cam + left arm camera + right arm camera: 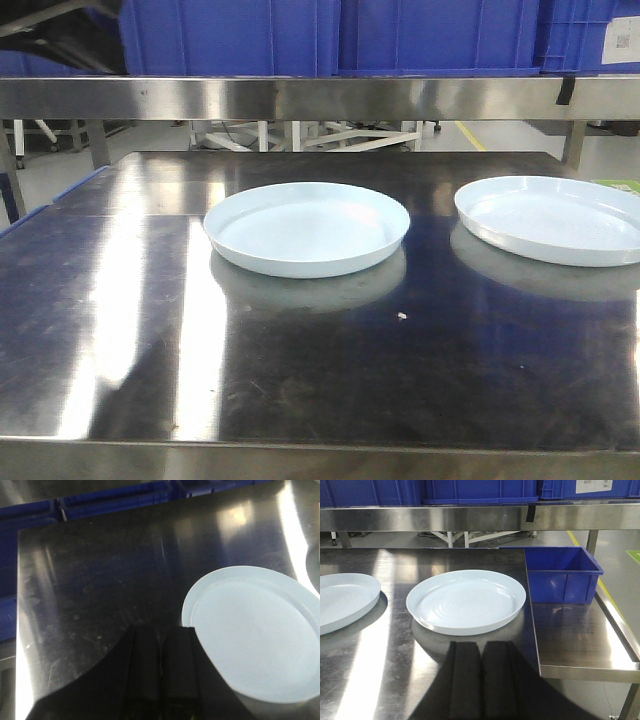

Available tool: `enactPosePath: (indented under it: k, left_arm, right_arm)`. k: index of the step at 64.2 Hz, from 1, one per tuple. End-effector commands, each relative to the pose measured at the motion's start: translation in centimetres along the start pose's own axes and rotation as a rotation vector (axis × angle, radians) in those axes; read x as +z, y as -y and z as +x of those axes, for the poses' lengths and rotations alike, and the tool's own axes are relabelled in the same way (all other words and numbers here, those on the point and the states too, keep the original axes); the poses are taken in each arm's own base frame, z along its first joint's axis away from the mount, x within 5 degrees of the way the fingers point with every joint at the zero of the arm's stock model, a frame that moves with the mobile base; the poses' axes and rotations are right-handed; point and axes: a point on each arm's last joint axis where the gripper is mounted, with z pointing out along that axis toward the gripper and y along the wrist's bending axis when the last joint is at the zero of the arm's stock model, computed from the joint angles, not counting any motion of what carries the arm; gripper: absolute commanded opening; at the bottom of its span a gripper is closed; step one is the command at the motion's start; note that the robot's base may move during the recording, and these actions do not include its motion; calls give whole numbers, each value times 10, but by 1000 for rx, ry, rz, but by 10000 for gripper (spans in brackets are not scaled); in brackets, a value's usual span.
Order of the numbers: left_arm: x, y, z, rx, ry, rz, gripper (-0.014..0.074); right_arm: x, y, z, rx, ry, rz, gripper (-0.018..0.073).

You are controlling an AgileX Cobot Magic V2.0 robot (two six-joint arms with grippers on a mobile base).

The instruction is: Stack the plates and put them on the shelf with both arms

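Two pale blue-white plates lie apart on the steel tabletop, one near the middle [306, 228] and one at the right [555, 218]. Behind them runs the shelf rail [300, 98] bearing blue crates [420, 35]. Only my left gripper shows in the front view. My left gripper [161, 630] is shut on nothing, its black fingers just left of the middle plate's [255, 635] rim. My right gripper [481, 645] is also shut and empty, a short way in front of the right plate [467, 600]. The other plate [342, 600] shows at that view's left edge, and the shelf rail [445, 517] runs behind.
A low blue bin [560, 575] stands beyond the tabletop's right edge on a lower steel ledge [580, 645]. A small white crumb [401, 317] lies on the table in front of the plates. Something green [615, 184] peeks in at the far right.
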Motion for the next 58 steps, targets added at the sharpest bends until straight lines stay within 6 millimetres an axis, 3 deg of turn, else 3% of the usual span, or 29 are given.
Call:
enactPosePath:
  k: [1, 19, 48, 58]
  left_arm:
    - [-24, -5, -1, -9, 180, -24, 87]
    - [-61, -20, 45, -35, 233, -106, 87]
    - [-130, -22, 66, 21, 433, -191, 87]
    - [-142, -25, 78, 27, 467, -249, 87]
  right_arm:
    - [-2, 1, -9, -11, 109, 11, 55]
    - [-2, 1, -9, -11, 109, 11, 55]
    - [-2, 1, -9, -11, 109, 11, 55]
    - [-2, 1, -9, -11, 109, 11, 55]
